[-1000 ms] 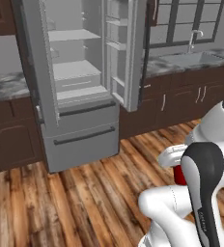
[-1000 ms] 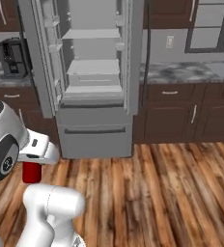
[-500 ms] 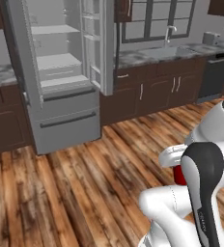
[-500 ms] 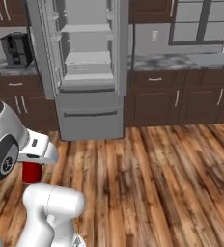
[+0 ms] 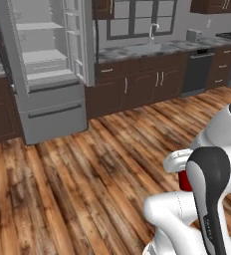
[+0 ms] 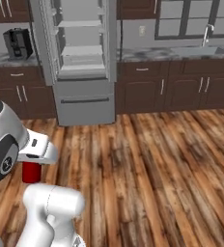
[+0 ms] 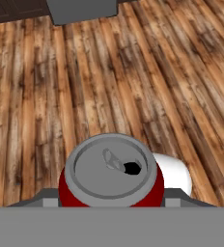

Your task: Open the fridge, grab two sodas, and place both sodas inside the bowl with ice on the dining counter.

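1 red soda can (image 7: 111,176), 1 fridge (image 6: 80,62), 1 coffee maker (image 6: 18,43).

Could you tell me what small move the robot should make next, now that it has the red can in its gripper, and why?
Probably keep driving the base on in search of the dining counter, with the grip unchanged. The gripper holds the red soda can upright over bare wood floor, the fridge stands open behind, and no bowl is visible yet.

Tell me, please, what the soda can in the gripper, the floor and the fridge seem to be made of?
Red soda can: probably painted metal, given its dull grey top with a pull tab. Floor: looks like wood planks, with streaky brown grain and board seams. Fridge: seemingly matte grey metal, flat and even with no grain; shelves inside look pale, material unclear.
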